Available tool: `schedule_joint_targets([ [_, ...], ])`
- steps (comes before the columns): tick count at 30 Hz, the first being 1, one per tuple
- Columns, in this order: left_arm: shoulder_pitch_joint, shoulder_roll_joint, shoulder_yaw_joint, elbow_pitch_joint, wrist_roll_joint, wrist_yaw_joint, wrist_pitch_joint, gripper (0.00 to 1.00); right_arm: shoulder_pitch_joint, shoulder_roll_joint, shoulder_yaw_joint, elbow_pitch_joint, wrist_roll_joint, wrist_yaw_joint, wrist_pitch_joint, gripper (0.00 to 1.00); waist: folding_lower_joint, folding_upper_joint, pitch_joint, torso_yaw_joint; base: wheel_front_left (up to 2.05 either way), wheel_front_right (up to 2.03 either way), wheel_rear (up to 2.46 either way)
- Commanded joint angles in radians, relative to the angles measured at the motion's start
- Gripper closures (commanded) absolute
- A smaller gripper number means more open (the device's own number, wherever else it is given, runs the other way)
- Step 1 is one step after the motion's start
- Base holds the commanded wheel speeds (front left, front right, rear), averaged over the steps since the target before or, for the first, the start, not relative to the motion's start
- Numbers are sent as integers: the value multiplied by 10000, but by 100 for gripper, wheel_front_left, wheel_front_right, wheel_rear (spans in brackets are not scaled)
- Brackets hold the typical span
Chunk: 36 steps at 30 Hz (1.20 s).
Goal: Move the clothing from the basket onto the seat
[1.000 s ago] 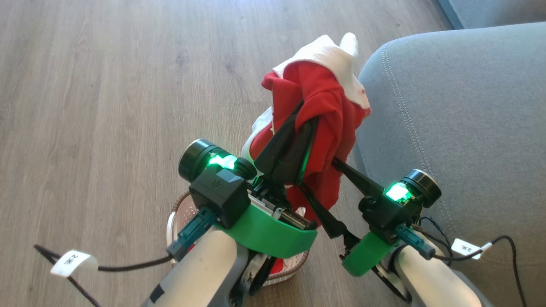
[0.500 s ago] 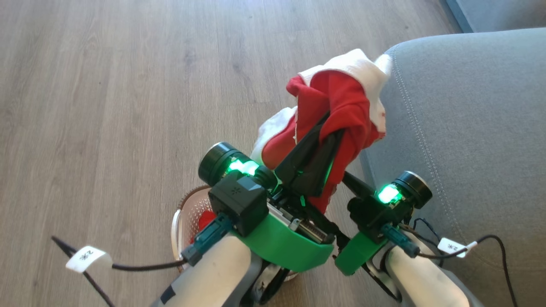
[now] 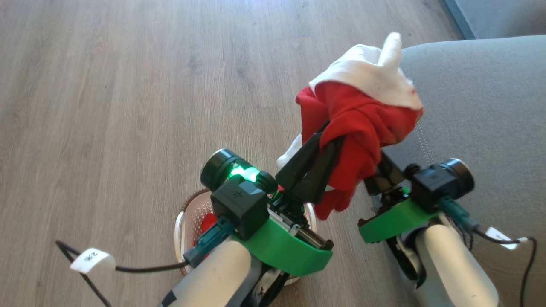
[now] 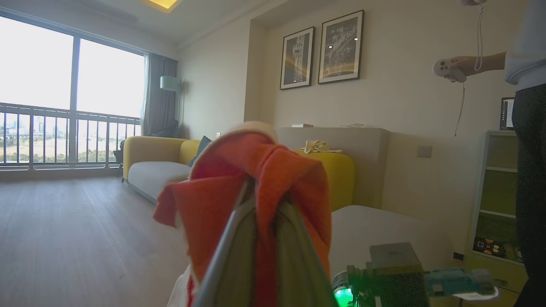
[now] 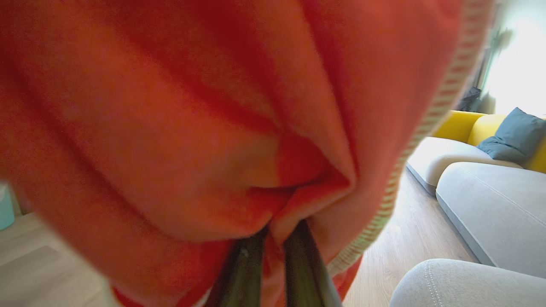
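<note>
A red garment with a white panel (image 3: 362, 115) hangs in the air between both grippers, over the grey seat's (image 3: 477, 106) left edge. My left gripper (image 3: 330, 138) is shut on its red fabric, which drapes over the fingers (image 4: 239, 238) in the left wrist view. My right gripper (image 5: 277, 228) is shut on the same garment from the right, its fingertips buried in red cloth (image 5: 192, 128). The cream basket (image 3: 187, 213) stands on the floor under my left forearm, with more red clothing (image 3: 207, 221) inside.
Wooden floor (image 3: 106, 106) spreads to the left and ahead. A person (image 4: 524, 128) holding a controller (image 4: 445, 70) stands at the right of the left wrist view. A yellow sofa (image 4: 153, 153) and a green shelf (image 4: 499, 200) stand farther off.
My left gripper has carried the garment slightly right, over the seat's edge. The right wrist has turned and moved up. More of the basket shows.
</note>
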Motion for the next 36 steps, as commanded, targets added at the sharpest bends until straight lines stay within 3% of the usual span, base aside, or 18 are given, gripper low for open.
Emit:
schedule_joint_targets([
  [1,-141,16,399,-233,21,-56,-44,100,-119,243,-99,-568,278,-2,-11,100,0,0,-10,18,0,0,0],
  [7,56,16,739,72,86,-22,-44,100,48,331,-681,-1159,1079,-2,-11,100,0,0,11,-16,0,0,0],
  [17,395,16,1112,999,154,-381,-44,100,42,362,-983,-2209,2562,-2,-11,100,0,0,48,-100,0,0,0],
  [33,575,16,974,2281,1026,-1191,-44,100,3,364,-710,-2542,3217,-2,-11,100,0,0,150,-54,0,0,0],
  [35,592,16,1050,2320,1087,-1164,-44,4,0,364,-790,-2603,3260,-2,-11,100,0,0,163,-58,0,0,0],
  [36,604,16,1080,2334,1099,-1161,-44,0,1,365,-817,-2622,3270,-2,-11,100,0,0,169,-63,0,0,0],
])
